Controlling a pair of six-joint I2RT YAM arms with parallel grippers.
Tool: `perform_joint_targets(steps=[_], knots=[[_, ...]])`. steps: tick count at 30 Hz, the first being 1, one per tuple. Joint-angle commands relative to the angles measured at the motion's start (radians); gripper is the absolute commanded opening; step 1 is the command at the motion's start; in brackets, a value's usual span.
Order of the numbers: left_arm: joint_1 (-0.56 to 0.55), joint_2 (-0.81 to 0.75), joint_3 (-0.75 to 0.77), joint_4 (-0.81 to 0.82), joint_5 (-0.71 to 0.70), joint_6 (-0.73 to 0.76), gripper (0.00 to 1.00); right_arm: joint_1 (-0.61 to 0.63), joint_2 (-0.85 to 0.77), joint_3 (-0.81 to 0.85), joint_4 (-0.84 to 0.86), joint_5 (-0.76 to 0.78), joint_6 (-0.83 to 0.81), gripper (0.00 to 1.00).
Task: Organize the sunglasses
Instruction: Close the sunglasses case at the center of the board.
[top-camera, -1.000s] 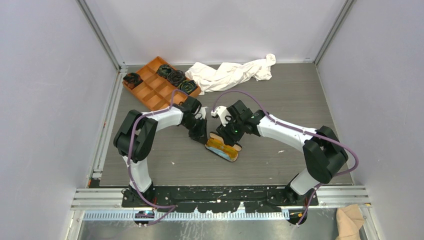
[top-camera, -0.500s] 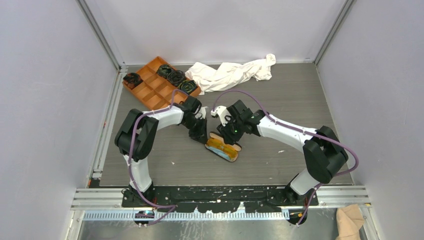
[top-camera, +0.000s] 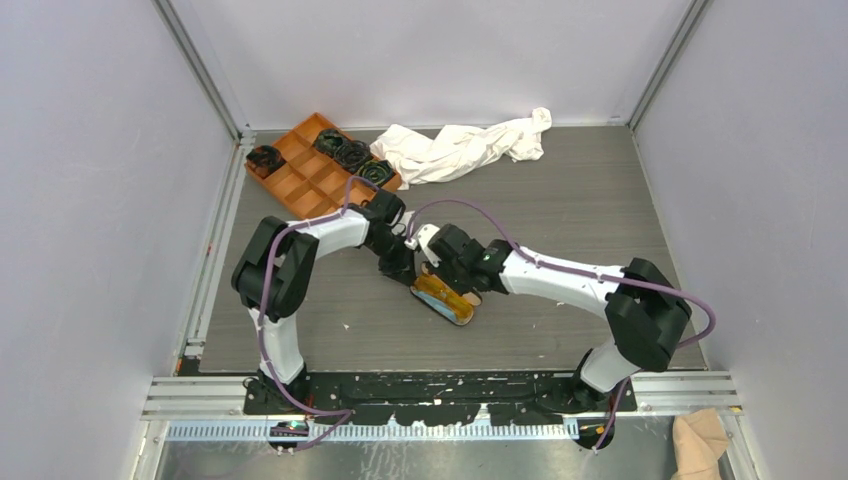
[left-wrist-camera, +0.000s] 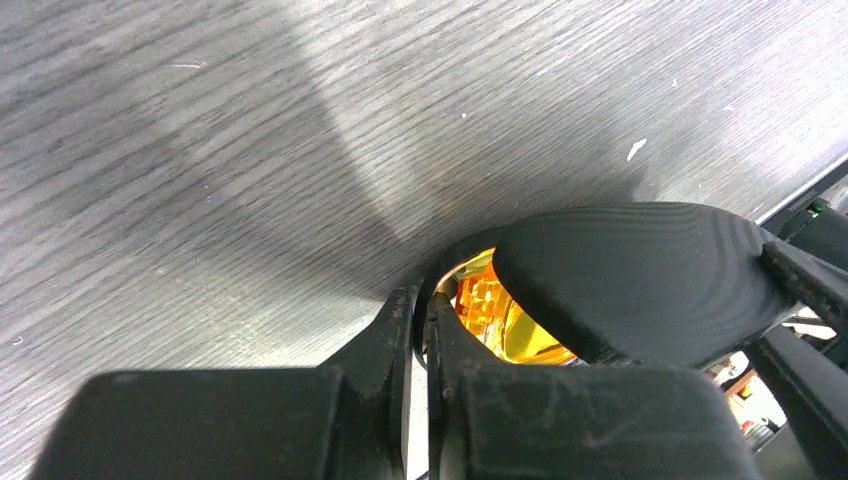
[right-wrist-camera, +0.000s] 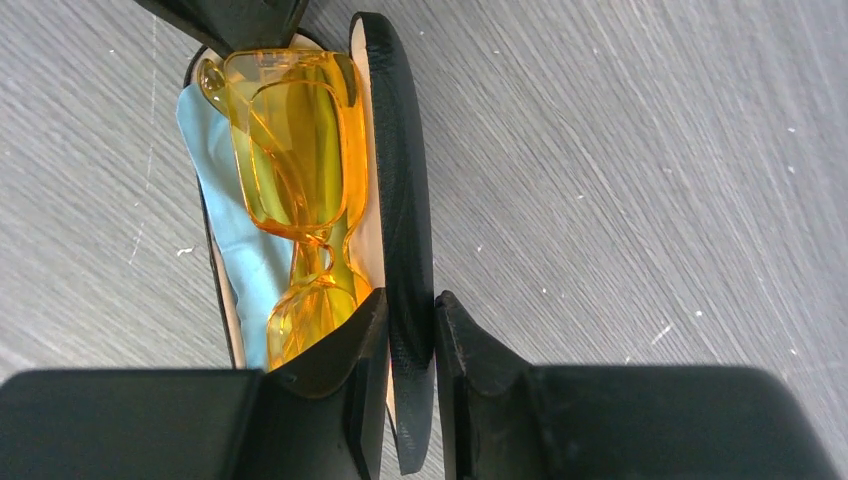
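The sunglasses (right-wrist-camera: 295, 170), amber and translucent, lie folded in the open black case (right-wrist-camera: 214, 300) on a light blue cloth (right-wrist-camera: 235, 235). The case lid (right-wrist-camera: 400, 200) stands on edge, and my right gripper (right-wrist-camera: 411, 300) is shut on it, one finger on each face. From above, the case (top-camera: 462, 318) sits mid-table with the sunglasses (top-camera: 440, 293) showing inside. My right gripper (top-camera: 437, 268) is at its far side and my left gripper (top-camera: 403, 270) at its left end. In the left wrist view my left gripper (left-wrist-camera: 420, 305) is shut on the case's thin rim, the sunglasses (left-wrist-camera: 490, 310) just beyond.
An orange compartment tray (top-camera: 318, 170) holding black items stands at the back left. A crumpled white cloth (top-camera: 465, 148) lies along the back. A beige rag (top-camera: 700, 440) sits off the table at the near right corner.
My right gripper has shifted left over the case and its jaws have narrowed onto the lid. The left gripper has stayed put on the rim.
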Motion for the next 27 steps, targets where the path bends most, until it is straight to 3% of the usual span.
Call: perform_joint_targets(steps=[1,8,13,14,15,18,27], knots=[[0.002,0.008,0.041,-0.017,-0.04,-0.004,0.05,0.09,-0.046,-0.024,0.033,0.262,0.112,0.18],[0.002,-0.031,0.042,-0.032,-0.087,-0.016,0.21,0.187,-0.041,-0.044,0.051,0.443,0.187,0.17],[0.004,-0.054,0.063,-0.07,-0.124,-0.023,0.28,0.206,-0.044,-0.047,0.05,0.479,0.202,0.17],[0.005,-0.057,0.067,-0.075,-0.129,-0.023,0.35,0.208,-0.046,-0.048,0.052,0.483,0.203,0.17],[0.006,-0.059,0.069,-0.08,-0.132,-0.023,0.51,0.21,-0.049,-0.046,0.052,0.487,0.203,0.17],[0.011,-0.07,0.068,-0.086,-0.135,-0.023,0.61,0.211,-0.048,-0.046,0.05,0.494,0.207,0.17],[0.061,-0.134,0.021,-0.087,-0.132,-0.031,0.62,0.22,-0.053,-0.051,0.048,0.501,0.224,0.17]])
